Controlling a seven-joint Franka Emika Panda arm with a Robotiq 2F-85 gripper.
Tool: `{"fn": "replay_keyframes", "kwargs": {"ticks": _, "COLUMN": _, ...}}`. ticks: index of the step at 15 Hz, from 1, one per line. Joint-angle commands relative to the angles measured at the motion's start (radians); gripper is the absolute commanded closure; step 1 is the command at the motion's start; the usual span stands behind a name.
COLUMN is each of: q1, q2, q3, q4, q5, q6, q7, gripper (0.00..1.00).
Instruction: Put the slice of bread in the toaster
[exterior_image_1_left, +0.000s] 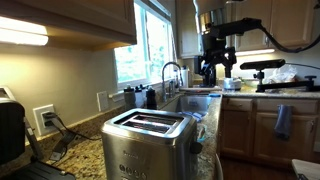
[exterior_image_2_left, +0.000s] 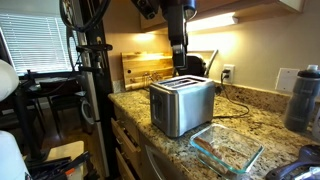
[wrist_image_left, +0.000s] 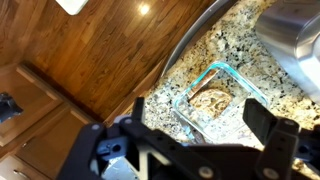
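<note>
Dim interior — window (exterior_image_1_left: 152, 45) blown out, under-cabinet light (exterior_image_2_left: 222, 18) glaring; wrist view soft, blurred.

Toaster (exterior_image_1_left: 150, 140) sits right up front on the granite surface (exterior_image_1_left: 85, 157); my hand (exterior_image_1_left: 208, 70) hangs well behind it, up beside the faucet (exterior_image_1_left: 172, 75) by the window (exterior_image_1_left: 150, 45).

1. Sits low on the tabletop (exterior_image_1_left: 75, 160) in an exterior view, very near the toaster (exterior_image_1_left: 150, 142), facing past it toward faucet (exterior_image_1_left: 172, 75) and window (exterior_image_1_left: 150, 45).
2. Stands farther back in an exterior view, facing the toaster (exterior_image_2_left: 182, 103) across a glass dish (exterior_image_2_left: 228, 148).
3. Looks steeply down from high up in the wrist view, over the gripper (wrist_image_left: 185, 145), onto that dish (wrist_image_left: 215, 100).
4. Share the toaster in both exterior views.
</note>
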Motion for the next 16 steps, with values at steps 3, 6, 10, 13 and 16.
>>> {"fn": "replay_keyframes", "kwargs": {"ticks": 3, "q1": -0.009, "q2": 0.0, "q3": 0.009, "q4": 0.002, "q5": 0.004, "q6": -0.002, "q7": 0.018, "gripper": 0.0}}
{"fn": "replay_keyframes", "kwargs": {"ticks": 6, "q1": -0.01, "q2": 0.0, "q3": 0.009, "q4": 0.002, "q5": 0.004, "q6": -0.002, "q7": 0.019, "gripper": 0.0}}
{"fn": "replay_keyframes", "kwargs": {"ticks": 10, "q1": -0.011, "q2": -0.006, "q3": 0.011, "q4": -0.003, "q5": 0.01, "q6": -0.001, "q7": 0.036, "gripper": 0.0}}
{"fn": "replay_keyframes", "kwargs": {"ticks": 13, "q1": -0.012, "q2": -0.039, "q3": 0.029, "q4": -0.029, "q5": 0.032, "q6": 0.004, "q7": 0.116, "gripper": 0.0}}
{"fn": "replay_keyframes", "kwargs": {"ticks": 16, "q1": -0.004, "q2": -0.062, "q3": 0.049, "q4": -0.046, "q5": 0.057, "q6": -0.001, "q7": 0.213, "gripper": 0.0}}
